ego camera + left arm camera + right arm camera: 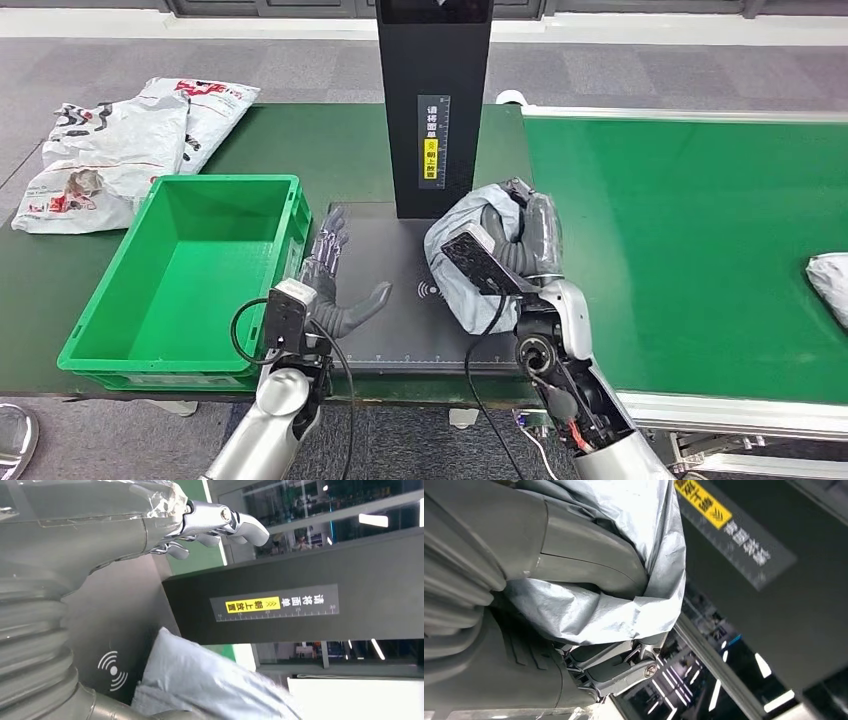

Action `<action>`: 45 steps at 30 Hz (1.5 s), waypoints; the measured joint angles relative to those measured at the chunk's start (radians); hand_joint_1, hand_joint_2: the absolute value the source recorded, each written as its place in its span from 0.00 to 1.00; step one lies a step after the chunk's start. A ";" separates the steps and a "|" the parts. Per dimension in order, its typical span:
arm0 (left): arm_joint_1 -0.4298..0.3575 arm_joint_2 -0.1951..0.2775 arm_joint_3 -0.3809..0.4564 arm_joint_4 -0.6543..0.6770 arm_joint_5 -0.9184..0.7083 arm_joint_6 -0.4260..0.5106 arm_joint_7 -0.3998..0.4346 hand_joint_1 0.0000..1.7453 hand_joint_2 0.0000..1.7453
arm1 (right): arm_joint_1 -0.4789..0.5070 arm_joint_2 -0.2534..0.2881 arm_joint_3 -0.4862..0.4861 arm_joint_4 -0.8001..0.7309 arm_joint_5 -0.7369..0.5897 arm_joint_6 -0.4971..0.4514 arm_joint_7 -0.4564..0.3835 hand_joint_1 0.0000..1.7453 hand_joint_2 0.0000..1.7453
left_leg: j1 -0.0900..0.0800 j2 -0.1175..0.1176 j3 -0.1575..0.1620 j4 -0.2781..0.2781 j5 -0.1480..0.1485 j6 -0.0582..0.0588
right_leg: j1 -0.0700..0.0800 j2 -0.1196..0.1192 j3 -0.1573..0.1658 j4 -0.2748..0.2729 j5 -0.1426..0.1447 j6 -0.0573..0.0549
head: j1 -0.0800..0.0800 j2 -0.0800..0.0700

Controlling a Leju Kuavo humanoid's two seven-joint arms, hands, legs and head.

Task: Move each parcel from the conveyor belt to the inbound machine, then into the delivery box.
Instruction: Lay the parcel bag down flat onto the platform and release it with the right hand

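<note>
Fingers of the right hand are clasping the grey parcel, holding it on the scan pad below the tower; left hand is waiting spread at 9 o'clock, beside the bin

Non-task stuff: dark green bench running under the setup, grey carpet floor behind it at the far side and in front at the near edge. Small white object on the floor just near of the bench edge, can't tell what it is. Partial round silvery thing at the near-left corner on the floor, cut off by the frame.
</note>
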 joint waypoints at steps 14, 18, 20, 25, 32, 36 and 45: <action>-0.019 -0.005 -0.019 0.035 0.018 0.008 0.000 0.00 1.00 | -0.123 0.064 0.025 0.255 -0.044 -0.030 -0.018 0.00 1.00 | 0.000 0.000 0.000 0.000 0.000 0.000 | 0.000 0.000 0.000 0.000 0.000 0.000 | 0.000 0.000; -0.021 -0.004 -0.019 0.037 0.020 0.010 0.000 0.00 1.00 | -0.124 0.067 0.025 0.281 -0.140 -0.010 -0.058 0.00 1.00 | 0.000 0.000 0.000 0.000 0.000 0.000 | 0.000 0.000 0.000 0.000 0.000 0.000 | 0.000 0.000; -0.021 -0.003 -0.019 0.037 0.020 0.010 0.000 0.00 1.00 | -0.123 0.067 0.025 0.283 -0.178 -0.002 -0.075 0.00 1.00 | 0.000 0.000 0.000 0.000 0.000 0.000 | 0.000 0.000 0.000 0.000 0.000 0.000 | 0.000 0.000; -0.020 0.001 -0.019 0.037 0.020 0.013 -0.001 0.00 1.00 | -0.110 0.062 0.021 0.271 -0.235 -0.001 -0.109 0.00 1.00 | 0.000 0.000 0.000 0.000 0.000 0.000 | 0.000 0.000 0.000 0.000 0.000 0.000 | 0.000 0.000; -0.019 0.006 -0.019 0.037 0.017 0.017 -0.003 0.00 1.00 | -0.084 0.051 0.020 0.218 -0.284 -0.029 -0.153 0.00 1.00 | 0.000 0.000 0.000 0.000 0.000 0.000 | 0.000 0.000 0.000 0.000 0.000 0.000 | 0.000 0.000; -0.018 0.009 -0.019 0.037 0.014 0.024 -0.006 0.00 1.00 | -0.038 0.037 0.016 0.095 -0.343 -0.091 -0.217 0.00 1.00 | 0.000 0.000 0.000 0.000 0.000 0.000 | 0.000 0.000 0.000 0.000 0.000 0.000 | 0.000 0.000; -0.013 0.023 -0.019 0.058 0.031 0.040 -0.032 0.00 1.00 | 0.112 -0.009 -0.003 -0.348 -0.435 -0.222 -0.318 0.00 1.00 | 0.000 0.000 0.001 0.000 -0.001 0.000 | 0.000 0.000 -0.001 0.000 0.000 0.000 | 0.000 0.000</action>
